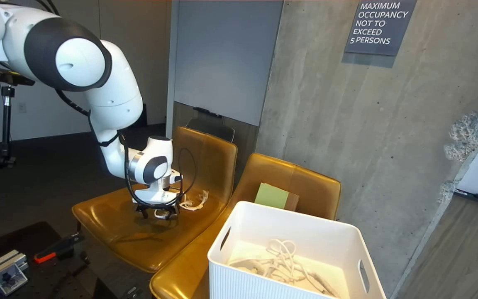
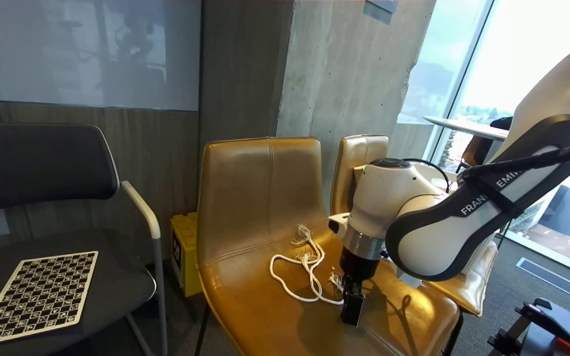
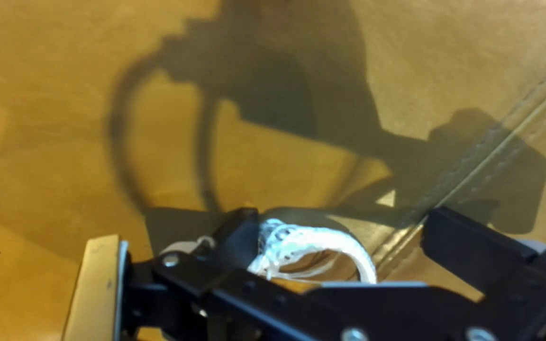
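Cord point(image 1: 282, 265) lies in loose, pale loops across the floor of a white bin point(image 1: 301, 232), seen in an exterior view, with a thicker beige length point(image 1: 322, 284) among the loops. The bin has ribbed outer sides and hides much of the seat of a tan chair point(image 1: 318, 185), where a green panel point(image 1: 271, 196) and a brown piece point(image 1: 292, 202) show in front of the backrest. A yellow box point(image 2: 191, 252) stands just beside the neighbouring tan chair point(image 2: 250, 198); whether it holds anything cannot be told. Over this second chair's seat the gripper point(image 3: 339, 220) points down, its fingers point(image 3: 469, 244) spread wide. A white rope point(image 3: 320, 239) lies in the gap between them, its frayed end right beside the finger at the left of the wrist view and well apart from the opposite one; whether it touches the near finger is unclear. In an exterior view the rest of the rope curls over the seat from the gripper toward the backrest, with more frayed ends showing along it.
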Controlling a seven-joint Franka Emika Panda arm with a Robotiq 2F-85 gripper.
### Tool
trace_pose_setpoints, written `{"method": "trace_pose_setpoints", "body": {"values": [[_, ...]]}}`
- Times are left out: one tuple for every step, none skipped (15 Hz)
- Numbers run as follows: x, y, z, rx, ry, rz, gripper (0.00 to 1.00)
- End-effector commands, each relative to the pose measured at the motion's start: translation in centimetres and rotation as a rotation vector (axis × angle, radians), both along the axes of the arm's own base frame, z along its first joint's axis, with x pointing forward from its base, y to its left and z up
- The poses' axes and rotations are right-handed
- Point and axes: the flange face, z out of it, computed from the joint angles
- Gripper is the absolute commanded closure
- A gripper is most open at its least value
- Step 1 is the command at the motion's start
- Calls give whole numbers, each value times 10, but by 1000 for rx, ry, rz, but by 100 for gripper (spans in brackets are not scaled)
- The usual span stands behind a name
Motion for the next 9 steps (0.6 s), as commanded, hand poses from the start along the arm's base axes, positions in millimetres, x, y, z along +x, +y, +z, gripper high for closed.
{"method": "trace_pose_setpoints", "body": {"values": [[21,-3,-4,-20,-4,-17,30],[24,-4,-4,-21,-3,-19,31],[28,-4,-3,-23,-5,-22,39],[32,-5,-3,-25,-8,-25,46],[35,-5,-3,-27,-9,-28,55],[38,-7,-1,-31,-10,-31,62],[41,-8,0,-34,-12,-35,71],[44,-10,3,-36,-14,-39,78],[46,-11,5,-37,-16,-43,84]]}}
